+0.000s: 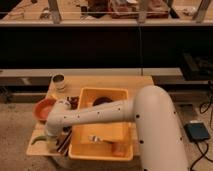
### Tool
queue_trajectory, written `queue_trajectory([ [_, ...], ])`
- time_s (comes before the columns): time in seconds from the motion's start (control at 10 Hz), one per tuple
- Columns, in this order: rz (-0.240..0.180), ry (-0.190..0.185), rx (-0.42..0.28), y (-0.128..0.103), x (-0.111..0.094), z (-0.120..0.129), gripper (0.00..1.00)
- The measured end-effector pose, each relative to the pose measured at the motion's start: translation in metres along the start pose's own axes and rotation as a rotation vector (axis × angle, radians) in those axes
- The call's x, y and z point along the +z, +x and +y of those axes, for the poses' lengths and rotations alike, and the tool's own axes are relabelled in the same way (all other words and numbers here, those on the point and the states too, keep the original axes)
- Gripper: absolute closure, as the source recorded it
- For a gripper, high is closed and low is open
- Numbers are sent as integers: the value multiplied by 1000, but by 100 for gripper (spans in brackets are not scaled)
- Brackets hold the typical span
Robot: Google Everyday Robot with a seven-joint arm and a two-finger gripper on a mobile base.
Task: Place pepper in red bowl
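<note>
Gripper (pixel 53 143): low at the front-left corner of the table (pixel 107 82), beside green pepper (pixel 38 139); grip state cannot be told. Red bowl (pixel 40 113): left edge.

dim warm indoor light; dark band behind table (pixel 130 81); tool (pixel 54 141) in shade at table's front left corner.

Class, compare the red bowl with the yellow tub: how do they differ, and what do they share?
Shape: the red bowl is round, the yellow tub rectangular. Size: the red bowl is far smaller than the yellow tub. Contents: the red bowl shows nothing inside, the yellow tub holds several items. Both sit open-topped on the table. The gripper is low at its near left corner, by the pepper.
</note>
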Motion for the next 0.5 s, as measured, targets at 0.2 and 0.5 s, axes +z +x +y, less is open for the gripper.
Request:
queue_trajectory([
  [0.2,-3,-2,20,5,1,-2,81],
  [0.5,-7,-10,37,8,2,-4,92],
])
